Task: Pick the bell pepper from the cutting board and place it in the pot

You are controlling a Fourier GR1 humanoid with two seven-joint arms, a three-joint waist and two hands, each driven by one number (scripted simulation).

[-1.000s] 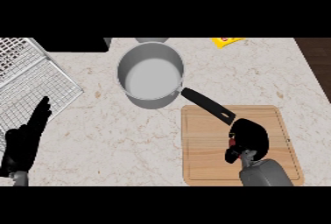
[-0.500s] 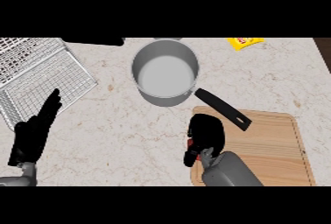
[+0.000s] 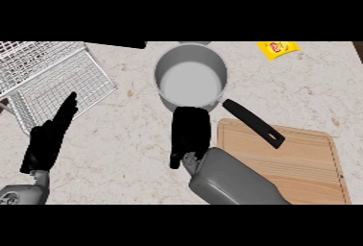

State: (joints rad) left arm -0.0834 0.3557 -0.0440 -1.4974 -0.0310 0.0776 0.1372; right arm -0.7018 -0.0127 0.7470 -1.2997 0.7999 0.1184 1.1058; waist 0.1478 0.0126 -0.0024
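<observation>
I see the pot (image 3: pixel 190 79) at upper centre of the frame, a round grey metal pan with a pale, bare bottom; nothing lies in it. Its black handle (image 3: pixel 253 123) runs down-right over the corner of the wooden cutting board (image 3: pixel 297 163), which fills the lower right. The bell pepper I cannot see anywhere; my right hand (image 3: pixel 190 132), just below the pot's rim, is turned back-up, and I cannot tell whether its fingers close on anything. My left hand (image 3: pixel 50 139) rests at the left, fingers straight and together, pointing up. A wire rack (image 3: pixel 50 77) sits upper left, a yellow packet (image 3: pixel 278 49) upper right, all on a speckled stone counter (image 3: pixel 127 139).
</observation>
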